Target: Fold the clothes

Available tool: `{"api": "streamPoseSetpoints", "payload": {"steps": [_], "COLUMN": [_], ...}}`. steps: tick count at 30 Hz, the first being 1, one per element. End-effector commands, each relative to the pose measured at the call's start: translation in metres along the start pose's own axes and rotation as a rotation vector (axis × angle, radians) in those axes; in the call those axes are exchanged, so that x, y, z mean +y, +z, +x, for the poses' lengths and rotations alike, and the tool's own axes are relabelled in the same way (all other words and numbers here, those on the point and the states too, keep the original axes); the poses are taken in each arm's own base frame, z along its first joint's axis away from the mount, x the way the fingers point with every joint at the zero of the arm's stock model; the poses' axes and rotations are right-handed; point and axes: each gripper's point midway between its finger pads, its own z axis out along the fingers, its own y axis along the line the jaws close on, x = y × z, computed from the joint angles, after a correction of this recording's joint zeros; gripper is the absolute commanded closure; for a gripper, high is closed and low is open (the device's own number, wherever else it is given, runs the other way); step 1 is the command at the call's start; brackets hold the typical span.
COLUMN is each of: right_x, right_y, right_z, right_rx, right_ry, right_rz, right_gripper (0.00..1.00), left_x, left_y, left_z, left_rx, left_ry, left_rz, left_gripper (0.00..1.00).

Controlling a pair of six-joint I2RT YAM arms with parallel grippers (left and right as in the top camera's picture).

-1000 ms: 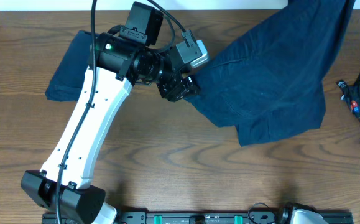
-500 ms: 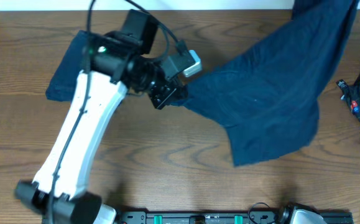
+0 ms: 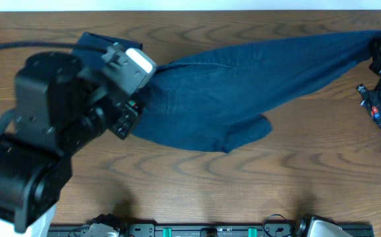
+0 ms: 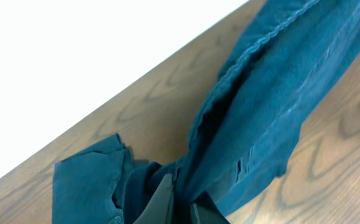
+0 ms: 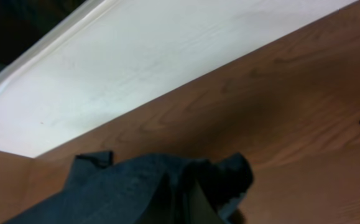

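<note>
Wood table (image 3: pixel 177 191): arms spread apart, left tool (image 4: pixel 181 208) and right tool (image 3: pixel 380 56) each clamping stretched shorts (image 3: pixel 243 79).

Dark navy shorts (image 3: pixel 243 85), stitched seams: stretched long across the bench (image 3: pixel 197 191), left-centre to far right edge, one leg spread toward the near side. Second navy garment (image 3: pixel 91 43): far left, mostly hidden.

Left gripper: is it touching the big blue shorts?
Touching. In the left wrist view, the left gripper is closed on a bunched edge of the blue shorts, with the cloth squeezed between its fingers.
</note>
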Motion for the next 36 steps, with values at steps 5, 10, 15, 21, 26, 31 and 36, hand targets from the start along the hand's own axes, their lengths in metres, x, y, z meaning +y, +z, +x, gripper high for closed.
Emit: {"api": "streamPoseSetpoints", "payload": {"steps": [5, 10, 15, 21, 26, 31, 36], "right_x": [-0.007, 0.008, 0.027, 0.036, 0.031, 0.023, 0.022], "right_y": [-0.035, -0.07, -0.121, -0.17, -0.174, -0.147, -0.089], "right_z": [-0.005, -0.001, 0.008, 0.018, 0.019, 0.01, -0.021], "right_rx": [-0.102, -0.175, -0.271, -0.366, -0.374, -0.308, -0.238], "right_ry": [-0.097, -0.107, -0.113, -0.115, -0.109, -0.074, -0.063], "right_rz": [0.096, 0.069, 0.035, 0.05, 0.078, 0.099, 0.054], "right_gripper": [0.99, 0.99, 0.99, 0.99, 0.99, 0.99, 0.99], "left_x": [0.008, 0.003, -0.011, -0.018, -0.016, -0.008, 0.025], "left_y": [-0.042, -0.083, -0.141, -0.157, -0.148, -0.109, -0.012], "left_z": [-0.012, -0.029, -0.055, -0.057, -0.058, -0.059, -0.044], "left_rx": [-0.114, -0.237, -0.405, -0.432, -0.41, -0.316, -0.062], "left_ry": [-0.072, -0.078, -0.054, -0.043, -0.048, -0.064, -0.118], "left_rz": [-0.098, -0.112, -0.085, -0.067, -0.062, -0.041, -0.081], "left_gripper": [0.94, 0.94, 0.94, 0.94, 0.94, 0.94, 0.94]}}
